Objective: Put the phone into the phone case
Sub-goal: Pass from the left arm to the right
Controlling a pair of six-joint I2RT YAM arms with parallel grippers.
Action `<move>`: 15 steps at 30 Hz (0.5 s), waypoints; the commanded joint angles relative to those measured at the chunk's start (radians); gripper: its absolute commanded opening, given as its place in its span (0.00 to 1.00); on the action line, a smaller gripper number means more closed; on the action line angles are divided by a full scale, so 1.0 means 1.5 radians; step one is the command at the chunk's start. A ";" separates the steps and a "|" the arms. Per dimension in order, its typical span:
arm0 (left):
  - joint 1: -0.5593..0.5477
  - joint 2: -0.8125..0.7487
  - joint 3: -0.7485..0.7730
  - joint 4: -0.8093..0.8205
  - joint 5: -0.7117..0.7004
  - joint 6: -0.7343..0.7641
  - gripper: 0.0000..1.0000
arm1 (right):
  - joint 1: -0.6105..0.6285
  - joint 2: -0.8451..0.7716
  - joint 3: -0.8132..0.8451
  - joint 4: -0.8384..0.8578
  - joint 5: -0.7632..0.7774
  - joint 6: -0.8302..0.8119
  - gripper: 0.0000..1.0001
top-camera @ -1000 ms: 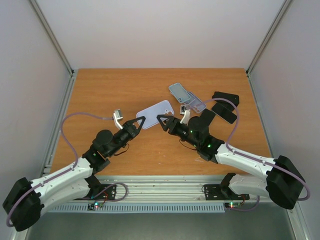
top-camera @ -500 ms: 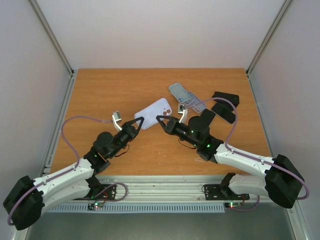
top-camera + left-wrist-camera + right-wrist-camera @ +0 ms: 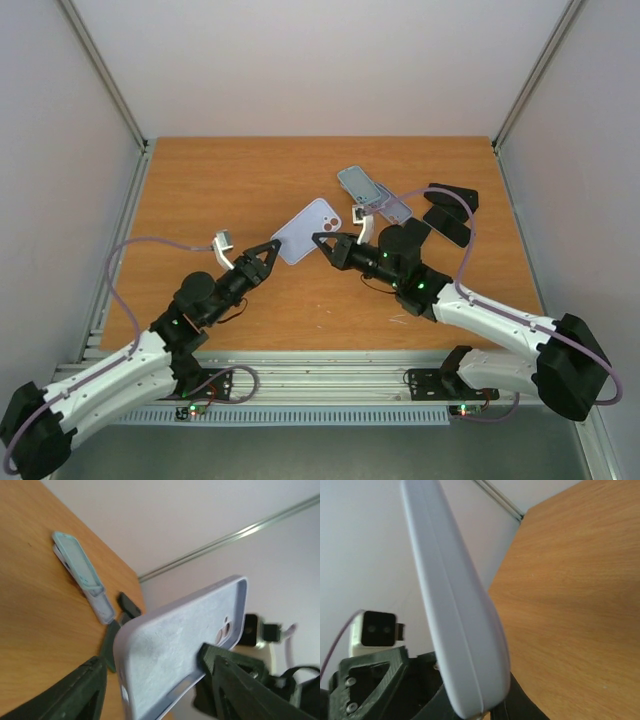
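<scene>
**Case held aloft, another case lying beyond its far end**

We see the lavender phone case (image 3: 312, 228) lifted off the table (image 3: 220, 190) and tilted. In the overhead view its long axis runs from near-left to far-right. The right gripper (image 3: 322, 240) is clamped on the case's near long edge and carries it. The left gripper (image 3: 268, 252) has its fingers spread around the case's near-left end, with no pinch that we can see (in its wrist view one finger overlaps the case, so we cannot rule out a touch). We take the pale blue slab resting flat at the far right to be another, empty phone (image 3: 358, 182) case. It lies past the case's far end, well apart from it and roughly along the same diagonal. It is nearer the right arm, which is occupied, so we judge that the free left gripper has the longer reach
</scene>
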 commanded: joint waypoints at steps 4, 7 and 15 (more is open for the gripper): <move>-0.001 -0.092 0.117 -0.352 -0.045 0.197 0.79 | -0.053 -0.004 0.085 -0.210 -0.110 -0.106 0.01; -0.001 -0.111 0.174 -0.479 -0.066 0.269 0.89 | -0.076 0.015 0.131 -0.313 -0.152 -0.157 0.01; -0.001 -0.099 0.341 -0.742 -0.154 0.372 0.99 | -0.136 0.121 0.247 -0.520 -0.251 -0.282 0.01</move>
